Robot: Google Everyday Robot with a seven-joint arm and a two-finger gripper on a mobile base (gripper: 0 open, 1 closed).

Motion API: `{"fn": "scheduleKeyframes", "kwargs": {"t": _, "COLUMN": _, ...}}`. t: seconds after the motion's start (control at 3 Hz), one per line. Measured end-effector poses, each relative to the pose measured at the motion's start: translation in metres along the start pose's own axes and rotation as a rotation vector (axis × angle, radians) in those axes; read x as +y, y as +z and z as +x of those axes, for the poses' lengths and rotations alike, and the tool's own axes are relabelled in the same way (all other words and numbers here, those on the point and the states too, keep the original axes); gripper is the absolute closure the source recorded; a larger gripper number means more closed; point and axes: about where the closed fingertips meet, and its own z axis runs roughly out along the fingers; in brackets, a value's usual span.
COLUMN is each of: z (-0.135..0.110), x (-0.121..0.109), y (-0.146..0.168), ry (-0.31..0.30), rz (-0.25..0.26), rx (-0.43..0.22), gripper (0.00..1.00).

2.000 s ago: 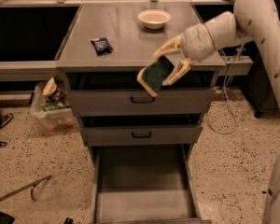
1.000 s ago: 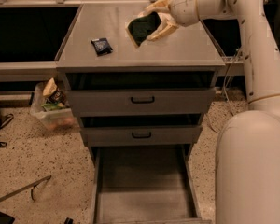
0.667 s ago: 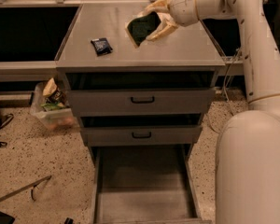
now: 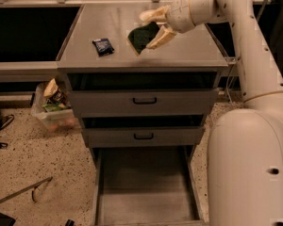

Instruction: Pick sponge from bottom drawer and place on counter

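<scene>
Over the middle of the bench point(image 4: 188, 51), above the open bottom drawer point(image 4: 146, 197), the gripper point(image 4: 146, 31) hung with its jaws clamped on the sponge point(image 4: 140, 37), apparently tilted and clear of the surface. Released from there, the sponge might tumble toward the front edge or the dark packet point(image 4: 103, 46).

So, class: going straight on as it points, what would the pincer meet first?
The pincer, holding the sponge above the counter, points down-left: probably the counter itself, short of the packet; depth is unclear.

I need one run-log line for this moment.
gripper: shut on sponge, above counter | bottom drawer: open | dark packet: on counter, left of sponge | sponge not yet released
</scene>
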Motion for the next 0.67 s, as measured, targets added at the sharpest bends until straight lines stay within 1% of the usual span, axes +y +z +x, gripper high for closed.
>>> {"fn": "scheduleKeyframes", "kwargs": {"t": 0.67, "z": 0.039, "x": 0.009, "y": 0.016, "ry": 0.122, "rz": -0.054, "rx": 0.141, "gripper": 1.00}}
